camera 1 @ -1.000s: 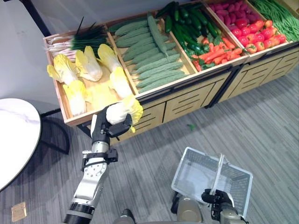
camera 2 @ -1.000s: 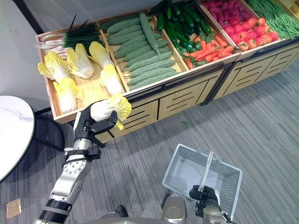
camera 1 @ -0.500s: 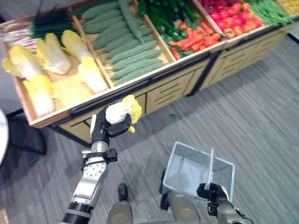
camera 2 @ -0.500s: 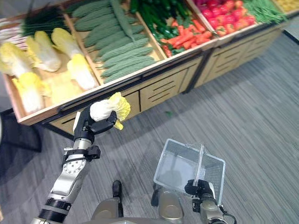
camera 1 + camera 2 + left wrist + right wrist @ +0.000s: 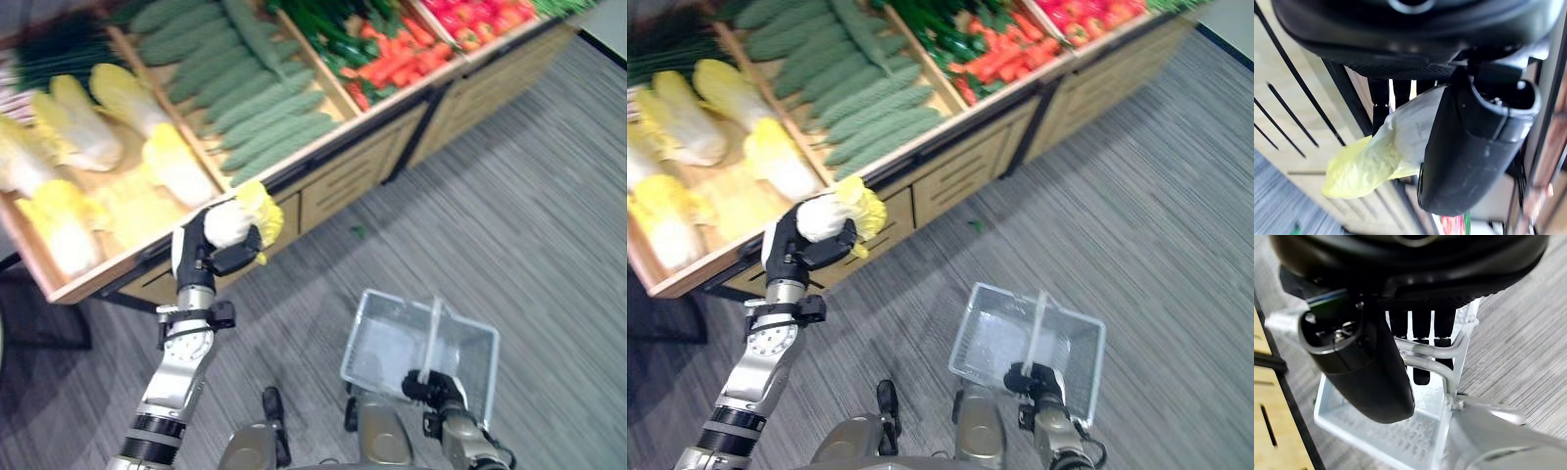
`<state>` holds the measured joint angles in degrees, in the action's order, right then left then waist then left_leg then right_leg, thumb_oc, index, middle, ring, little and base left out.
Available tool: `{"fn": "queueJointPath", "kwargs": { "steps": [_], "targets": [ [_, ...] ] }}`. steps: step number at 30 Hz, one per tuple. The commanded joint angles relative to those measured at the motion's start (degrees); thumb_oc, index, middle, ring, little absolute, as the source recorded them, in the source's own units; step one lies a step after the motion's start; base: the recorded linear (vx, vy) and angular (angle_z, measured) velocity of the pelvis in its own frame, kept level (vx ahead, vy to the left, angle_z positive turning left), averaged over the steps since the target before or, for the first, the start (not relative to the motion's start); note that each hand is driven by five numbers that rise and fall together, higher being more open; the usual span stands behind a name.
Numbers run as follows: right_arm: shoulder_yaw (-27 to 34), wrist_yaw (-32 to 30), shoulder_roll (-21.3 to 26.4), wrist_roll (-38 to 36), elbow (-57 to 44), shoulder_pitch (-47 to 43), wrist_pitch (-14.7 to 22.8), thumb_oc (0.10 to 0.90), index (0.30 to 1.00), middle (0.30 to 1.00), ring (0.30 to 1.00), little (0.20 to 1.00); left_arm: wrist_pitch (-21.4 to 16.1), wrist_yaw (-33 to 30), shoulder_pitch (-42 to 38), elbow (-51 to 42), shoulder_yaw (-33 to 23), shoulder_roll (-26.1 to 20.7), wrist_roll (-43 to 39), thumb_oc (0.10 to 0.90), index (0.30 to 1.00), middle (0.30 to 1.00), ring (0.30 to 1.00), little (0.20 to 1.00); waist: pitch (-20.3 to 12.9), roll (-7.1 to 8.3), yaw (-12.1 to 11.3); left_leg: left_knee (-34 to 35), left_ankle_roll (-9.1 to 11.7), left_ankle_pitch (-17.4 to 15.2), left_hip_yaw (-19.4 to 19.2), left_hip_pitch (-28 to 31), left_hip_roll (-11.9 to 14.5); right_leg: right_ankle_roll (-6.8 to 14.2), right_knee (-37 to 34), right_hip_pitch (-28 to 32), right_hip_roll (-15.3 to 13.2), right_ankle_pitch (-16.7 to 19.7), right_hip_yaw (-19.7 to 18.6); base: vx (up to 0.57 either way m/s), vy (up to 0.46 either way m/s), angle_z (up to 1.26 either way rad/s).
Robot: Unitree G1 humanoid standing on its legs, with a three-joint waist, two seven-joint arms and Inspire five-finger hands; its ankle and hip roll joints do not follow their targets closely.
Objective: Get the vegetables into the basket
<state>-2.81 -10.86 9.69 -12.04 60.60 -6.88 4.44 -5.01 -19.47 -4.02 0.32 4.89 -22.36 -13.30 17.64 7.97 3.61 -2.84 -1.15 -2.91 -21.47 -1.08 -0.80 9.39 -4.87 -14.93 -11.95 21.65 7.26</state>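
A cabbage (image 5: 238, 217), clasped in the left hand (image 5: 201, 257), is being carried clear of the stand's (image 5: 333, 176) front edge toward the empty basket (image 5: 392, 343), whose handle is being gripped by the right hand (image 5: 431, 390).

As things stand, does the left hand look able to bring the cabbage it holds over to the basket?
Probably yes. The left hand grips the cabbage clear of the stand, and only bare floor lies between it and the basket, which the right hand holds by its handle, open top up.

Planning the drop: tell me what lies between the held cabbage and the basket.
Only bare grey floor separates the cabbage in the left hand from the basket, seen in both eye views.
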Motion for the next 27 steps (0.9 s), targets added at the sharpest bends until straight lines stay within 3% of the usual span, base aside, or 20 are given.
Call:
{"fn": "queueJointPath", "kwargs": {
  "steps": [1,7,9,10,12,13,14,18,25,26,27],
  "targets": [
    [-1.2,-0.8,1.1,-0.6,-1.1,2.4,1.1,0.4,0.3,0.3,0.3,0.3,-6.3,-0.1,-2.0,-9.6,-1.5,-0.5,3.3,0.4,0.3,0.3,0.3,0.3,-1.2,-0.76,-1.7,-1.3,3.1,-1.3,2.6,-2.0,3.2,5.6,3.1,4.1,-7.3,-1.8,5.3,-0.1,0.053,-0.61],
    [-1.9,-0.7,0.8,0.3,-1.6,3.1,0.9,0.4,0.3,0.3,0.3,0.3,-5.8,0.5,-1.5,-10.2,-1.1,-0.1,2.1,0.4,0.3,0.3,0.3,0.3,-3.0,-1.72,-2.9,2.7,3.5,2.3,-2.4,-1.4,5.0,5.6,6.7,9.2,-8.7,-4.9,10.5,-0.13,0.035,-0.4],
    [-2.3,-0.7,0.8,0.7,-2.1,3.2,0.8,0.4,0.3,0.3,0.3,0.3,-5.7,0.5,-1.2,-10.2,-1.3,-0.1,1.8,0.4,0.3,0.3,0.3,0.3,-3.6,-1.52,-3.6,3.3,3.5,3.2,-3.9,-1.5,5.6,5.4,7.5,10.7,-8.5,-5.9,11.9,-0.08,-0.026,-0.72],
    [-3.0,-0.6,1.0,1.4,-2.6,3.1,0.8,0.4,0.3,0.3,0.3,0.3,-5.5,0.6,-0.6,-10.0,-2.0,0.0,1.7,0.4,0.3,0.3,0.3,0.3,-4.9,-0.85,-5.6,4.9,4.1,3.0,-6.2,-1.1,6.2,5.6,7.3,13.9,-7.8,-7.6,15.5,-0.07,-0.058,-0.61],
    [-3.4,-0.3,1.1,1.9,-3.1,3.3,0.8,0.4,0.3,0.3,0.3,0.3,-5.4,0.9,0.1,-9.8,-2.8,-0.1,2.0,0.4,0.3,0.3,0.3,0.3,-5.4,-0.32,-6.2,5.6,4.6,4.1,-8.3,-0.6,6.8,5.6,5.5,14.4,-7.5,-7.2,17.8,-0.05,-0.08,-0.72],
    [-3.4,-0.3,1.1,1.9,-3.1,3.4,0.8,0.4,0.3,0.3,0.3,0.3,-5.4,0.9,0.2,-9.8,-2.9,-0.2,1.9,0.4,0.3,0.3,0.3,0.3,-5.5,-0.29,-6.3,5.7,4.7,4.2,-8.5,-0.5,6.8,5.6,5.3,14.4,-7.4,-7.2,17.7,0.01,-0.111,-0.91],
    [-3.5,-0.2,1.7,2.5,-3.8,4.0,0.5,0.4,0.3,0.3,0.3,0.3,-5.5,1.1,0.1,-9.3,-2.5,0.3,1.5,0.4,0.3,0.3,0.3,0.3,-5.4,-0.81,-5.4,6.6,5.5,6.2,-8.4,-0.8,7.4,5.3,4.7,13.6,-6.3,-9.5,16.2,0.0,-0.079,-0.78],
    [-3.2,-0.5,2.2,2.4,-4.4,4.4,0.4,0.4,0.3,0.3,0.3,0.3,-5.6,1.2,-0.6,-8.3,-1.8,1.4,-0.3,0.4,0.3,0.3,0.3,0.3,-4.9,-2.02,-4.5,7.4,6.7,8.3,-7.2,-1.9,8.6,4.3,4.4,13.1,-5.2,-13.5,16.4,-0.03,-0.107,-0.2],
    [-3.4,-0.5,2.9,1.6,-4.6,4.4,0.9,0.4,0.3,0.3,0.3,0.3,-6.0,2.2,-1.5,-6.9,-0.9,2.8,-3.0,0.4,0.3,0.3,0.3,0.3,-3.5,-3.65,-3.1,6.9,8.0,9.1,-5.0,-0.9,11.1,1.8,6.8,12.2,-2.2,-17.7,16.1,0.03,-0.162,0.03],
    [-3.6,-0.4,3.0,1.6,-4.4,4.1,1.0,0.4,0.3,0.3,0.3,0.3,-6.0,2.4,-1.5,-6.9,-0.8,3.0,-3.4,0.4,0.3,0.3,0.3,0.3,-3.0,-3.58,-3.2,3.5,8.3,8.0,-4.1,-1.6,11.7,1.1,7.1,12.4,-1.7,-18.4,16.0,0.05,-0.323,-0.02],
    [-4.2,-0.3,3.5,1.5,-4.4,3.8,1.4,0.4,0.3,0.3,0.3,0.3,-6.2,2.9,-1.6,-7.0,-1.0,3.1,-3.9,0.4,0.3,0.3,0.3,0.3,-1.6,-2.83,-3.7,-5.1,9.3,5.2,-1.4,-4.3,13.9,-0.5,7.3,13.3,-0.5,-19.9,15.5,0.01,-0.33,0.02]
  ]
}}
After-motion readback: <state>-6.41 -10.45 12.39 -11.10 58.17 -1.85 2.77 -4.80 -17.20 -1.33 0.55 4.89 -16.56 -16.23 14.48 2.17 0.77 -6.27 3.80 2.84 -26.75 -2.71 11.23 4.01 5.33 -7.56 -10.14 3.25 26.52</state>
